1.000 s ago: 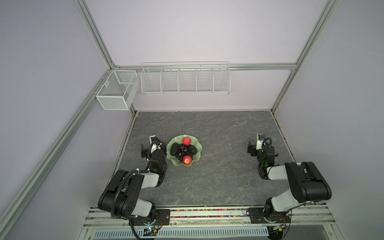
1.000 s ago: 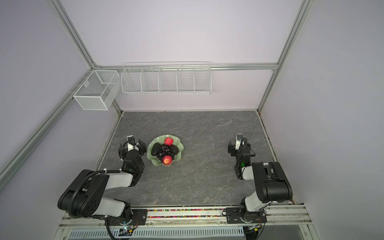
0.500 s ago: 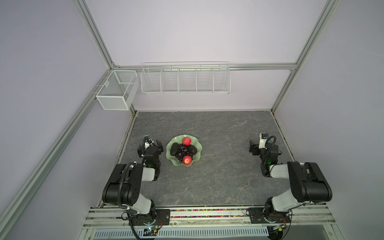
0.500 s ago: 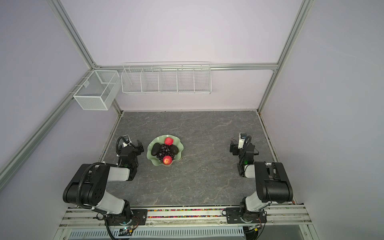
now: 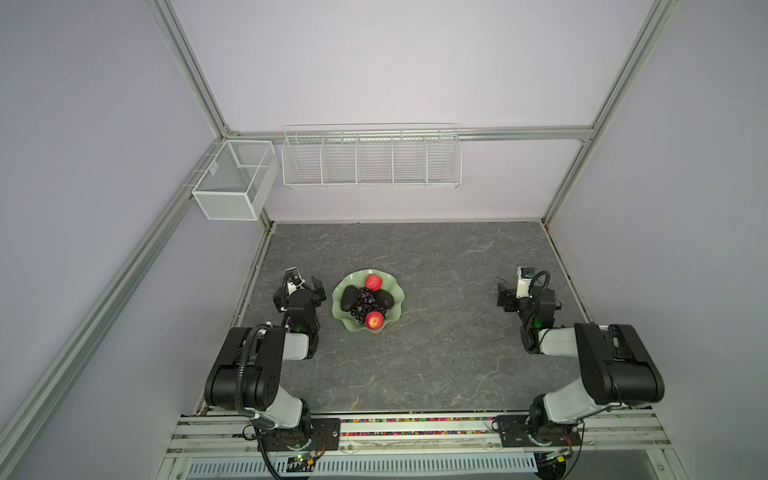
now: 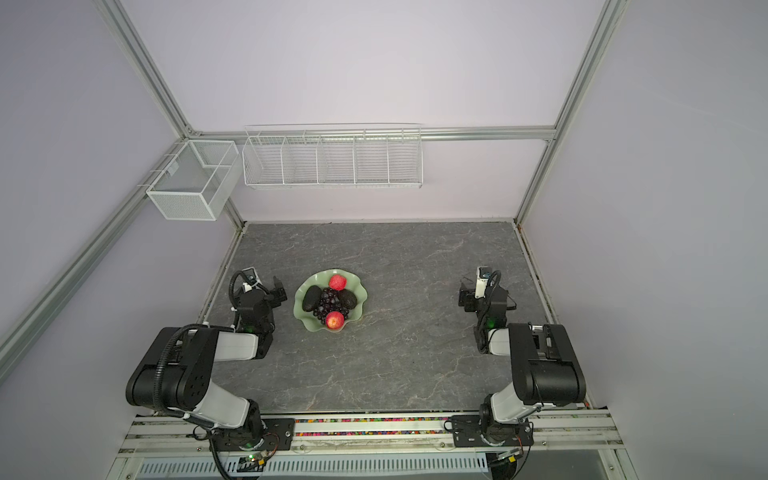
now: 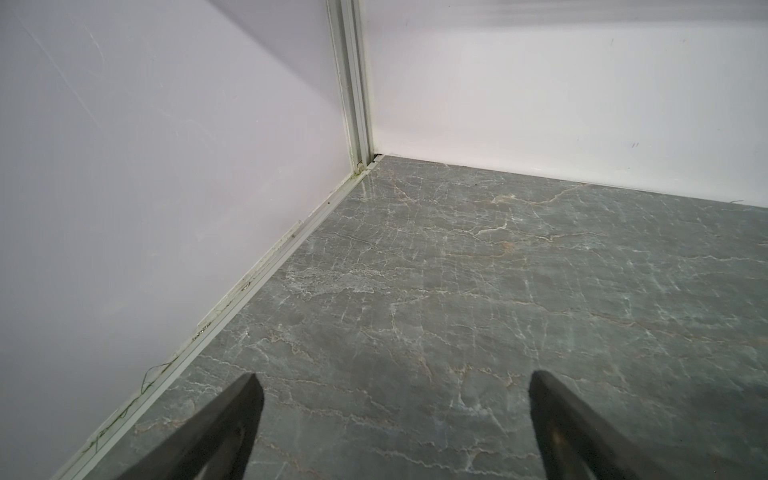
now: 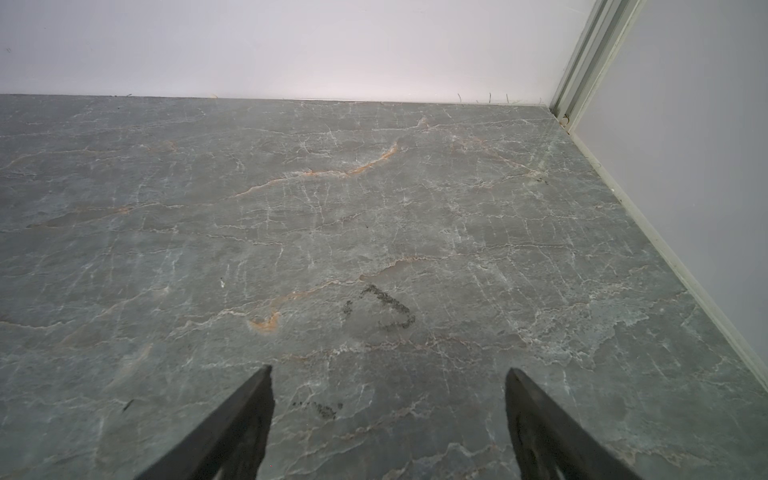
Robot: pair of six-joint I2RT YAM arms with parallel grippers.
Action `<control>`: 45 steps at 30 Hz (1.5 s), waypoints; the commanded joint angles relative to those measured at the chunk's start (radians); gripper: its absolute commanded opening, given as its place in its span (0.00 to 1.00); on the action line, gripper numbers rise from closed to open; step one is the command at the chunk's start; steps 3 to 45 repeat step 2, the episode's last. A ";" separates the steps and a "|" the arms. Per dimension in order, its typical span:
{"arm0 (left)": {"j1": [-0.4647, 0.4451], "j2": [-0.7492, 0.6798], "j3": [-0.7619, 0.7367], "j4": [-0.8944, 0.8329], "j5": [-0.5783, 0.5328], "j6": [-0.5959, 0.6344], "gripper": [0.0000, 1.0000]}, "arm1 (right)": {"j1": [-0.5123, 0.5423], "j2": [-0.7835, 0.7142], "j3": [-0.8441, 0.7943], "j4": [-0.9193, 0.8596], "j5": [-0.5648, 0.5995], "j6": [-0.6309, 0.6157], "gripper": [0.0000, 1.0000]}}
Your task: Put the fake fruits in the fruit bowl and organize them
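**Fruit bowl (image 5: pixel 398 305) loaded, nothing gripped**

Top views:
- The fruit bowl sits on the tabletop (image 5: pixel 436 353) just to the right of the left pincer (image 5: pixel 298 291), near but apart from it.
- It is well apart from the right pincer (image 5: pixel 528 297), off to that one's left. Both top views show the same layout, bowl rim (image 6: pixel 360 302) included.
- Grapes (image 5: pixel 365 306) are in the middle of the bowl.
- One avocado (image 5: pixel 349 298) lies on the side toward the left pincer. The second avocado (image 5: pixel 383 298) lies on the side toward the right pincer. Both sit tight against the grapes.
- The far apple (image 5: pixel 373 282) is at the rim away from the arm bases, and the near apple (image 5: pixel 375 320) at the rim toward them.
- All five pieces are inside the rim.
- A long wire basket (image 5: pixel 371 160) hangs on the back wall and a mesh basket (image 5: pixel 232 183) on the left wall by the back-left corner. Both are well beyond the pincers.

Left wrist:
- The left pincer (image 7: pixel 395 376) is wide open, fingers (image 7: pixel 232 415) spread, with only bare tabletop between them.
- Ahead of it is the corner post (image 7: pixel 353 83) where two walls meet.

Right wrist:
- The right pincer (image 8: pixel 388 374) is open too and holds nothing, again with bare tabletop between the tips.
- A dark scuff mark (image 8: pixel 386 307) shows on the tabletop just ahead of the tips.
- The back wall runs straight ahead, and the side wall is off to its right.
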State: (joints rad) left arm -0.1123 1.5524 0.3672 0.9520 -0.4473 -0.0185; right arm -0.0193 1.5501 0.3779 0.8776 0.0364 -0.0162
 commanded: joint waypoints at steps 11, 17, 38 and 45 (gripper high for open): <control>0.003 0.009 0.012 0.005 0.008 -0.012 0.99 | 0.009 -0.016 0.006 -0.002 0.011 -0.023 0.88; 0.003 0.009 0.012 0.005 0.008 -0.012 0.99 | 0.009 -0.016 0.006 -0.002 0.011 -0.023 0.88; 0.003 0.009 0.012 0.005 0.008 -0.012 0.99 | 0.009 -0.016 0.006 -0.002 0.011 -0.023 0.88; 0.003 0.009 0.012 0.005 0.008 -0.012 0.99 | 0.009 -0.016 0.006 -0.002 0.011 -0.023 0.88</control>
